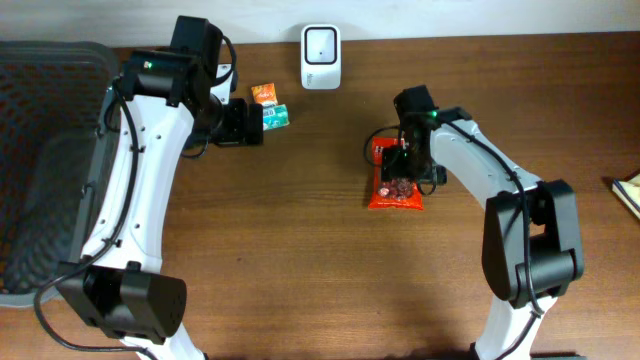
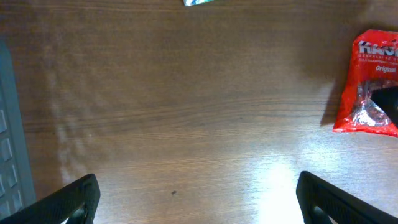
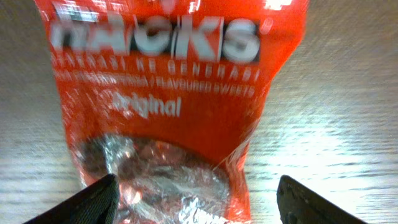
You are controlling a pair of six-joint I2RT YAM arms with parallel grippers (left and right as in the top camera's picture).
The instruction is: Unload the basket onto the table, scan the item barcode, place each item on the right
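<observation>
The red bag (image 1: 396, 188) lies flat on the surface (image 1: 300, 260), printed face up, right of centre and well apart from the white scanner (image 1: 320, 43) at the far edge. The right jaws hang over it, apart, one tip on each side of its clear lower end, placed as if to close across the bag's width; nothing is gripped. With the front upward, the barcode is probably on the hidden underside, so the bag would need lifting and turning toward the scanner. The left jaws stand wide apart over bare wood near an orange packet (image 1: 264, 93) and a green packet (image 1: 277, 116), holding nothing and out of the way
</observation>
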